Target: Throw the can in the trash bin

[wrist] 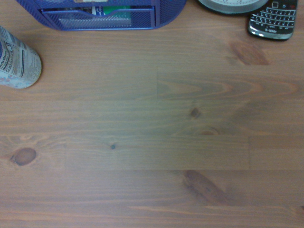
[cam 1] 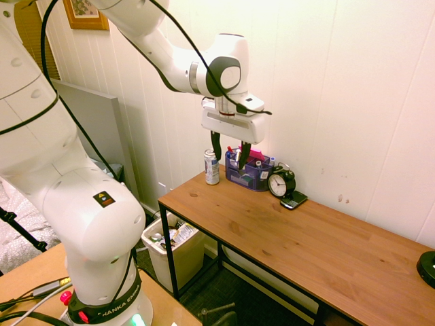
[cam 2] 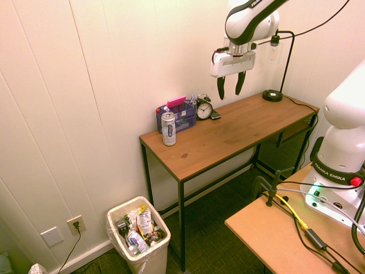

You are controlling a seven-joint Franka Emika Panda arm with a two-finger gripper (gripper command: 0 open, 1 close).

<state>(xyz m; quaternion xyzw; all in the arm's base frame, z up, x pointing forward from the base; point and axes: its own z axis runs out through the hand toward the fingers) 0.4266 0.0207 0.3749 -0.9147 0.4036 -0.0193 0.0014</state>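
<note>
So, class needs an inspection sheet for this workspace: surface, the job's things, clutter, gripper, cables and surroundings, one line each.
Surface: brown wooden desk on a black frame, knots showing in the grain.
Can: silver-white can upright near the desk's end, beside the blue mesh organiser.
Bin: cream-white trash bin on the floor past that end, rubbish inside.
Clutter: black alarm clock, phone, lamp at the far end.
Gripper: open, raised above the desk, holding nothing.
Cables: lamp cord trailing over the desk's far edge.
Surroundings: white panelled wall, outlet with a plug in it.
</note>
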